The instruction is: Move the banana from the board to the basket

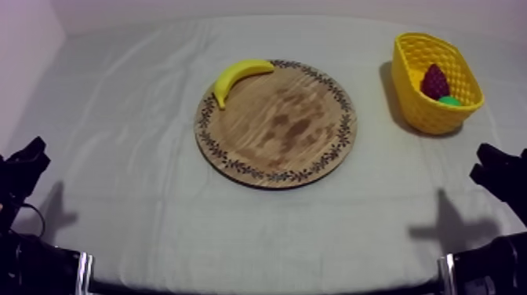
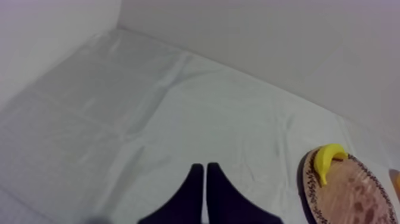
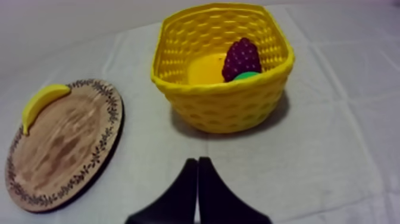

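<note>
One banana [image 1: 239,76] is laid at the 11 o'clock rim of the one wooden board [image 1: 276,125], long axis from 8 to 2 o'clock, toward 2 o'clock of the left hand [image 2: 205,168], which is judged slightly nearer than the right hand [image 3: 197,162]. Both are clenched on nothing. One yellow basket [image 1: 416,102], holding one bunch of grapes [image 3: 241,58], is set at 2 o'clock on the worktop [image 1: 141,157].

I log matt, creased cloth [image 1: 118,118]; a wooden board [image 1: 282,133] with mottled grain; a yellow basket [image 1: 423,110] of glossy woven plastic; and a smooth, slightly shiny banana [image 1: 239,73].
</note>
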